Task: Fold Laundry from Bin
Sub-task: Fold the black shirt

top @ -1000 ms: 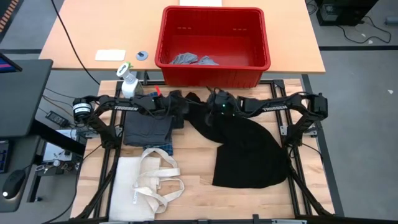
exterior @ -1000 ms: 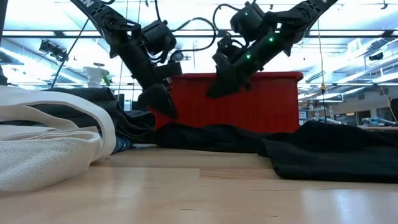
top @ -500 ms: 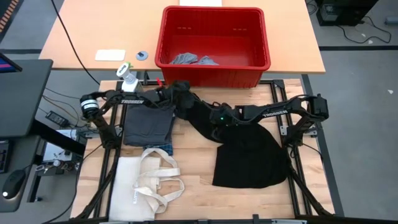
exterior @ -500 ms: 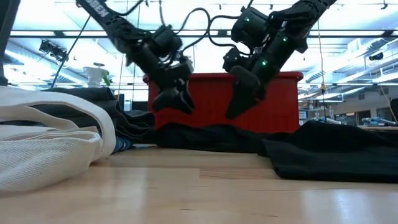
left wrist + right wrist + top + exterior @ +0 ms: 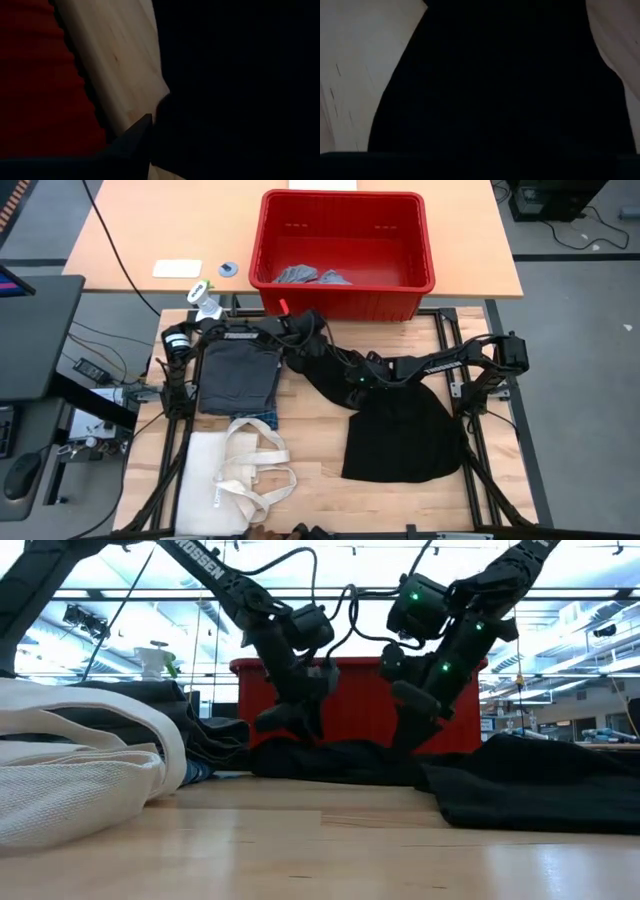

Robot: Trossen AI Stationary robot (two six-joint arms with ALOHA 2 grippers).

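Laundry here means soft, limp cloth – the large black garment point(image 5: 395, 430) sprawls on the wooden table just in front of the big red slotted plastic bin point(image 5: 343, 292), with a narrow arm of fabric trailing up toward the bin's front wall. It looks light but floppy; I judge it will sag and slide unless pinched at an edge or corner, with both grips spread apart. The left gripper point(image 5: 308, 330) sits low on that trailing end, close to the bin; its wrist view shows one dark finger point(image 5: 131, 141) against black cloth, yet whether the jaws have closed – I cannot tell. The right gripper point(image 5: 352, 377) is down on the same garment farther from the bin; its grip is equally unclear
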